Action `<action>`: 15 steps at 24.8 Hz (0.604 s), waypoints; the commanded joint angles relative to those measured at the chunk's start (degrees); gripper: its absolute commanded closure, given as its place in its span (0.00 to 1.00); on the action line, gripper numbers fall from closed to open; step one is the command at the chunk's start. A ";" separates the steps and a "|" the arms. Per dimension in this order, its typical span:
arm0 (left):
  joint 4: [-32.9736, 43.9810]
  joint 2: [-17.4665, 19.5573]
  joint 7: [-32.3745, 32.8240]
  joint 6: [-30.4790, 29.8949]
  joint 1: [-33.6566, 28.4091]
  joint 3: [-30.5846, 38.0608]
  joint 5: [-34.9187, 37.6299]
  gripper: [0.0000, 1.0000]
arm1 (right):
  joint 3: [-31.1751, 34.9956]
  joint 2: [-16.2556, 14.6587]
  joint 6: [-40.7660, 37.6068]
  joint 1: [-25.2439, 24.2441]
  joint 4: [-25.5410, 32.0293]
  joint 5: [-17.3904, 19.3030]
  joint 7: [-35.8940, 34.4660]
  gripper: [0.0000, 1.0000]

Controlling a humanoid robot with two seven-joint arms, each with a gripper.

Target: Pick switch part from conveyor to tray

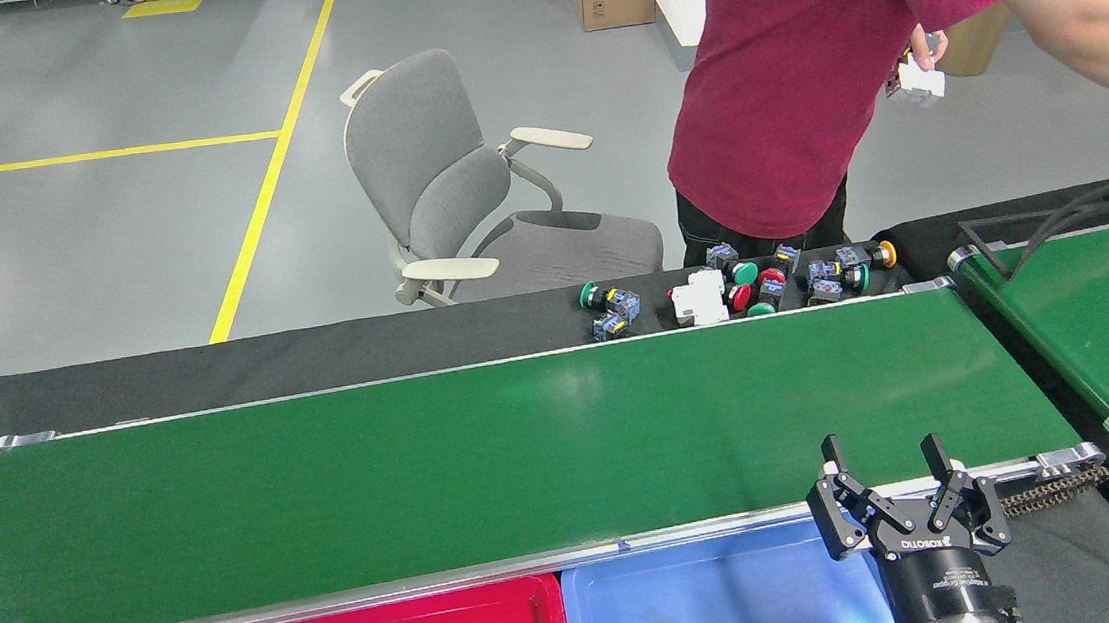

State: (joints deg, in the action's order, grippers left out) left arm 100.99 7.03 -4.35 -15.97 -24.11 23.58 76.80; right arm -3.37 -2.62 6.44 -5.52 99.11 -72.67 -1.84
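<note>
Conveyor [488, 468] long axis left-right | right gripper [887, 468] jaws spread wide, empty, over near rail

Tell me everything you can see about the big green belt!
The conveyor is a long, wide, flat belt of smooth, slightly shiny green material, framed by silver metal side rails with rollers at its ends. It runs left to right across the view, tilted slightly. Nothing lies on it. The right gripper hovers over its near right corner, fingers apart.

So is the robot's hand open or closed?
Open. The right gripper has its two black fingers spread apart, with green conveyor showing between them and nothing held.
</note>
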 commanded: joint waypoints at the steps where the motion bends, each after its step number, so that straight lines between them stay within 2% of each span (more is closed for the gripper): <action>1: 0.70 0.00 -0.48 -0.03 0.30 0.50 0.10 0.00 | -0.06 -0.10 -0.46 -0.20 0.99 -0.02 0.17 0.02; 7: 0.35 0.09 -0.39 0.50 0.38 0.59 0.54 0.00 | -2.52 -0.19 -0.99 -3.63 1.43 -0.11 -0.01 0.02; 15: 0.79 0.00 -0.48 0.76 0.47 0.86 0.19 0.00 | -2.70 -0.10 -0.90 -3.71 1.78 -0.11 -0.10 0.02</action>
State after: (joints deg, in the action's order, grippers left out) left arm 100.95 7.01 -4.37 -15.50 -23.82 23.98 77.21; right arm -6.11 -2.63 5.63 -9.52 99.99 -72.71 -1.58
